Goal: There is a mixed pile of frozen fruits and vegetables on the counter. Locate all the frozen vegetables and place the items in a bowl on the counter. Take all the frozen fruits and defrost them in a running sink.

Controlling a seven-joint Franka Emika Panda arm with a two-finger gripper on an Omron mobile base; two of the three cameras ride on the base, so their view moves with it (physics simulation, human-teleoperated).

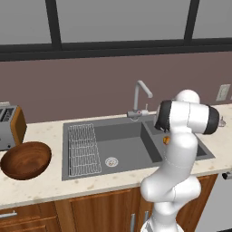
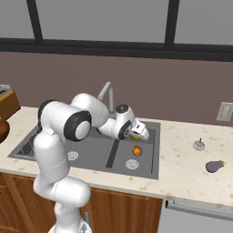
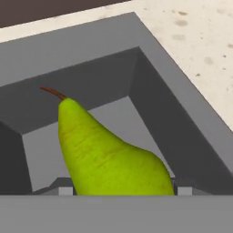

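Hand: the gripper (image 2: pixel 136 133) hangs over the smaller basin of the sink (image 2: pixel 91 154), its fingers clasped round a pear (image 3: pixel 109 157), as the hand view shows.
Pear: yellow-green, with a thin brown stem at the far tip; it sits between the fingertips and points away from the hand, over the basin's back corner. From the right base view a sliver of it peeks out beside the hand (image 2: pixel 134 136).
Orange: a small round orange piece (image 2: pixel 137 150) lies on the floor of the smaller basin, just below the hand and apart from it. The left base view catches a bit of it (image 1: pixel 166 140) past the arm.
Sink: dark grey, two basins; the wire rack (image 1: pixel 83 148) lies in the large basin, well off to the hand's left. The curved silver tap (image 1: pixel 141 97) stands behind the hand.
Eggplant: small, dark purple with a green cap (image 2: pixel 215 166), on the counter (image 2: pixel 191 177) well to the right of the hand.
Bulb: a pale, round little bulb (image 2: pixel 199 145) sits on the counter near the eggplant, a little closer to the wall.
Bowl: the dark wooden bowl (image 1: pixel 26 159) rests on the counter far to the hand's left, beyond the sink.
Toaster: a toaster (image 1: pixel 10 127) stands just behind the bowl.
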